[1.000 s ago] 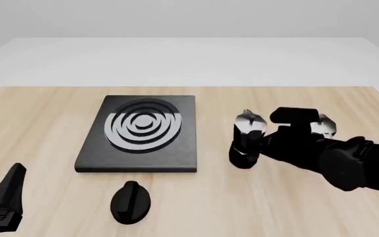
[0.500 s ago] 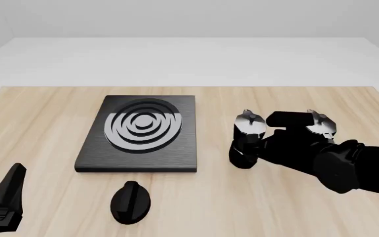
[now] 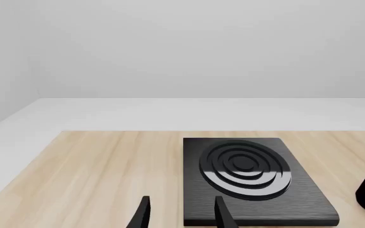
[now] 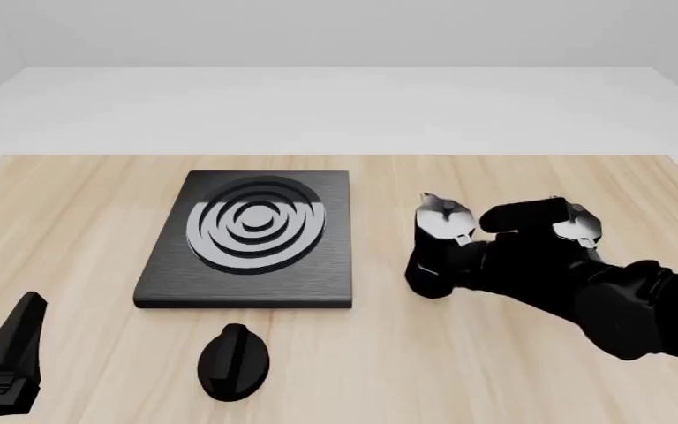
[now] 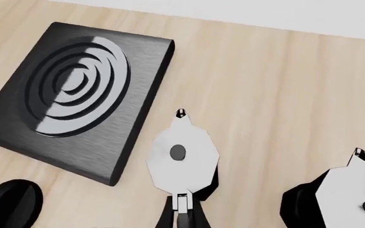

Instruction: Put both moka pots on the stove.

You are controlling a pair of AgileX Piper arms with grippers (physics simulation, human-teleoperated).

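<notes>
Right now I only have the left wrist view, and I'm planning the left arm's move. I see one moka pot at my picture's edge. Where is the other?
Observer: The second moka pot stands on the table right of the first moka pot, partly behind the right arm.
Operator: Is that arm on either?
Observer: The right gripper is at the first pot's handle, jaws either side; clamped or not, I cannot tell.
Operator: Anything near my arm?
Observer: A black oval knob lies just in front of the stove, right of the left gripper.
</notes>
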